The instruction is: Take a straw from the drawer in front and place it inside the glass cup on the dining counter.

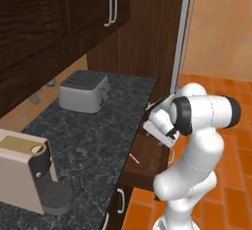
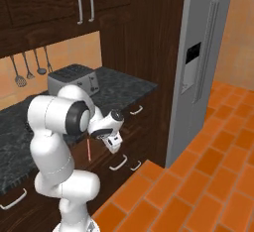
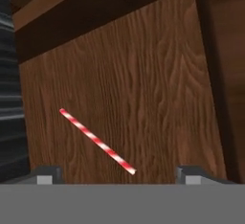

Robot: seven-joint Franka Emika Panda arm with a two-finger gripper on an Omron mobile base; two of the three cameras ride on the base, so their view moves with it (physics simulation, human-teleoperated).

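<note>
The red-and-white striped straw is lying flat and slantwise on the bare wooden floor of the pulled-out drawer, just below the edge of the black speckled countertop. The gripper is hovering above it with its fingers spread wide and pinching nothing, apparently lining up to straddle the thin stick. A silver toaster is sitting farther back on the countertop.

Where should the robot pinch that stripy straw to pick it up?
Best around its middle, coming straight down from above. The straw lies flat and slanted on the bare drawer floor, so the open gripper should probably turn until its fingers close across the thin stick.
</note>
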